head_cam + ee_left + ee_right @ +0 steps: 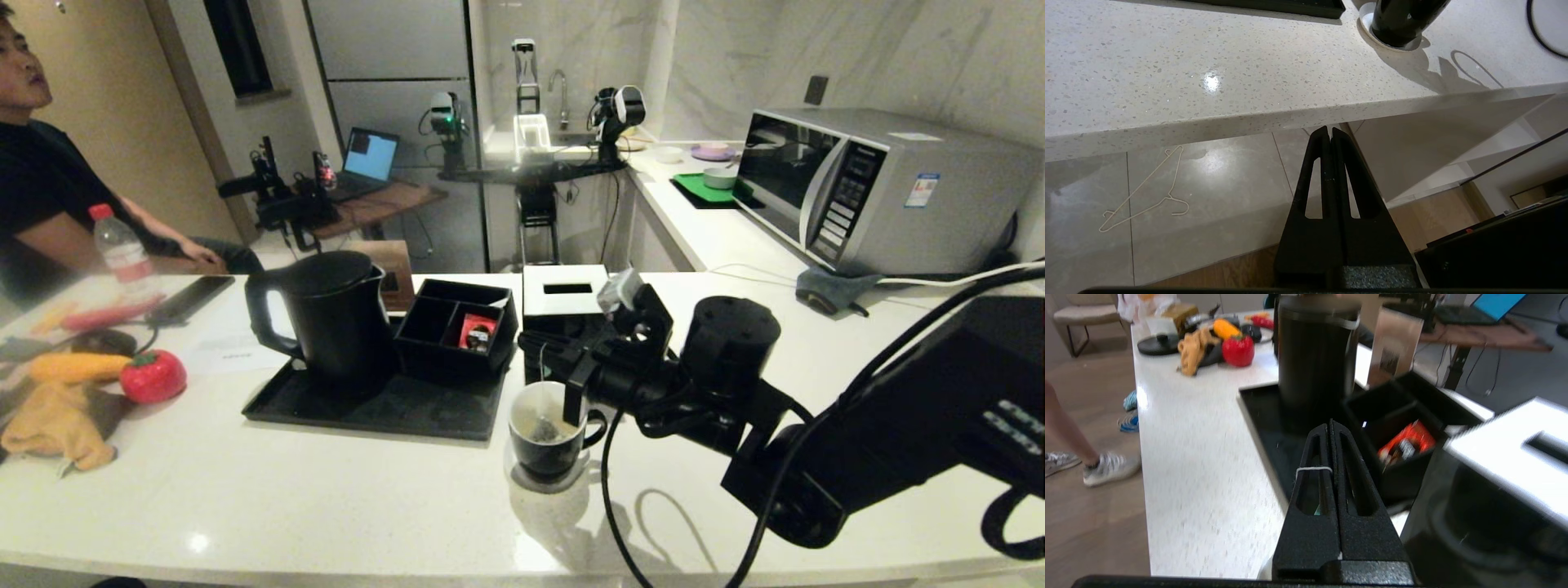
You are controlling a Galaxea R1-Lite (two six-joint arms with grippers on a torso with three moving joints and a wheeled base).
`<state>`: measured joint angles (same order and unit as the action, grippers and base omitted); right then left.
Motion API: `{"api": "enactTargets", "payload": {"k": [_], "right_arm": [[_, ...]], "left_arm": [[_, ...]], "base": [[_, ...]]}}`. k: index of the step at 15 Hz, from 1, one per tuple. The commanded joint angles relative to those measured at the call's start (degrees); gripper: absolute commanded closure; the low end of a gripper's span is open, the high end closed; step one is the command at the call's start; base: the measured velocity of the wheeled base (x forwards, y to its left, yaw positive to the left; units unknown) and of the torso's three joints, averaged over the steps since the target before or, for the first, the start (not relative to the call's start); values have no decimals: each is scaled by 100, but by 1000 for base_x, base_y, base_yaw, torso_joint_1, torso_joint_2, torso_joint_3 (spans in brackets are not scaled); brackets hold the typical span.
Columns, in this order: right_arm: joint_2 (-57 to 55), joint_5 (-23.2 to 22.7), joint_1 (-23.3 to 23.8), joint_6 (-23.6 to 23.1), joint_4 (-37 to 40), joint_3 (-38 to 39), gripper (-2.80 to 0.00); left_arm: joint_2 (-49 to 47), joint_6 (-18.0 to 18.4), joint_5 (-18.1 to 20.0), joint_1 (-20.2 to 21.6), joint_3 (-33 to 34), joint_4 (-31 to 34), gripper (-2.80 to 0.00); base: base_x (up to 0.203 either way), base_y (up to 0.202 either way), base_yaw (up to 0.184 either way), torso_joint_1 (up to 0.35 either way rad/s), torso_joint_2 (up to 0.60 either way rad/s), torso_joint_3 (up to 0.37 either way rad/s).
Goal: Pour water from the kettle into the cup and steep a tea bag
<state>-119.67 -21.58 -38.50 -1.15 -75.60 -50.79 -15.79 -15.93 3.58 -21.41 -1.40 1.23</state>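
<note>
Black and glossy, the cup (549, 433) stands on the table (326, 506) just to the right of the tray (367, 408). Inside it hangs the tea bag (545, 426), soft, light and limp, best handled by its thin string (1312, 468). Above the cup, the right claw (545, 349) is clamped on that string. Out past the table's edge, the left claw (1329, 131) is closed on nothing.

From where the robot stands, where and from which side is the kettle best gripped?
Grip the kettle by the upright bar of its loop handle, coming from the robot's left. The handle juts that way over the tray, with an open gap for a finger; the divided box crowds the right side.
</note>
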Motion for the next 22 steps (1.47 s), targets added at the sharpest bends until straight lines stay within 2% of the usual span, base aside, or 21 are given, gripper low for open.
{"api": "enactTargets", "payload": {"k": [1, 3, 4, 6, 7, 11, 16, 18, 20, 22], "right_arm": [[296, -13, 8, 0, 254, -374, 0], [419, -26, 3, 0, 544, -642, 0], [436, -117, 1, -7, 581, -669, 0], [415, -162, 3, -8, 493, -515, 0], [411, -169, 1, -16, 466, -395, 0], [229, -192, 1, -18, 8, 81, 0], [38, -552, -13, -17, -86, 236, 0], [5, -628, -48, -26, -86, 217, 0], [4, -634, -87, -25, -219, 224, 0], [23, -646, -87, 18, -472, 218, 0]], "left_arm": [[-21, -31, 2, -4, 8, 0, 0], [-21, -107, 2, 5, 8, -3, 0], [-23, -281, -9, 5, 11, -1, 0], [-25, -1157, -9, 77, 30, -2, 0], [-29, -1457, -12, 193, 34, -7, 0], [-30, -1415, -3, 225, 44, -9, 0], [-30, -743, 2, 269, 35, -9, 0], [-42, -497, 2, 504, 30, -31, 0], [-72, -324, 2, 978, 26, -35, 0], [-56, -32, 2, 1042, 26, -44, 0]], "base": [[0, 0, 0, 0, 0, 0], [0, 0, 0, 0, 0, 0], [0, 0, 0, 0, 0, 0], [0, 0, 0, 0, 0, 0], [0, 0, 0, 0, 0, 0], [0, 0, 0, 0, 0, 0], [2, -75, -1, 0, -1, 1], [0, -187, -1, 2, 1, 2], [0, -210, -2, 7, 0, 2], [0, -179, 4, -3, 1, 8]]}}
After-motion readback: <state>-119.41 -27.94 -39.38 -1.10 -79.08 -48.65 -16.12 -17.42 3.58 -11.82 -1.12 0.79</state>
